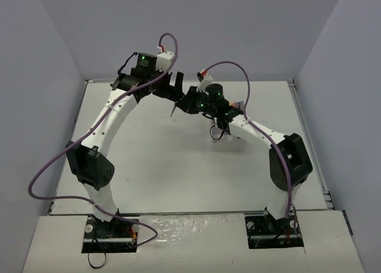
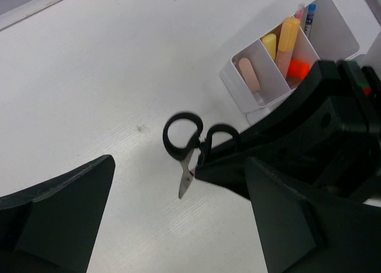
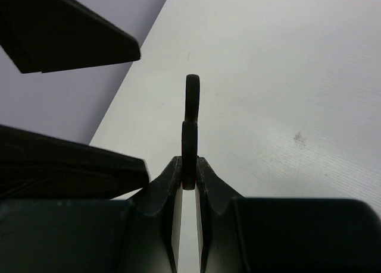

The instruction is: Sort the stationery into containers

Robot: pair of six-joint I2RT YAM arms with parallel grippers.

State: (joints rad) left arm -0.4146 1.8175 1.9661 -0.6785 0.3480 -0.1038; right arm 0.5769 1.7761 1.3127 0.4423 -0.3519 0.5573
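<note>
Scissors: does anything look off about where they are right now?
Yes. The scissors hang above the table, pinched edge-on by one handle loop in the right tool, blades pointing down. The left tool stands open beside them.

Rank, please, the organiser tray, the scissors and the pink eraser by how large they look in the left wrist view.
1. organiser tray: largest, even though partly hidden.
2. scissors: apparently raised nearer the camera, which flatters them.
3. pink eraser: clearly smallest, lying in a tray compartment.
</note>
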